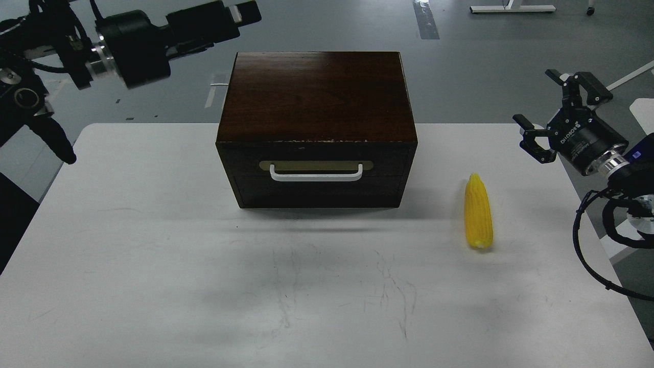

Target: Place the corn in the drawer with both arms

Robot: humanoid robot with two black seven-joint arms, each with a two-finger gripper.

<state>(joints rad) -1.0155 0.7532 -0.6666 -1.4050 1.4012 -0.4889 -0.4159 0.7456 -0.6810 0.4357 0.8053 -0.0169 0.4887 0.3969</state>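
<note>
Scratch marks (388,291) can be seen on the near part of the white desk (153,286), closest to the camera. Farther back, on the right side, the corn (479,213) is laid flat on the desk. Its pointed end is turned away from the camera and its blunt end is turned toward it. It is set well apart from the box (317,102), to the box's right.

The dark brown box is placed in the middle of the desk, near the far edge. Its drawer (317,181) is pushed all the way in. A white handle (316,174) is fixed across the drawer front on a brass plate (small chips can be seen along the top edge above it).

The right hand (554,110) is held up in the air past the right edge of the desk, above and behind the corn. Its fingers (534,140) are spread wide, and nothing is held in them.

The left hand (240,13) is held high at the top left, above the back left corner of the box. Whether it is spread or closed cannot be told, since it is seen dark and partly cut off.
</note>
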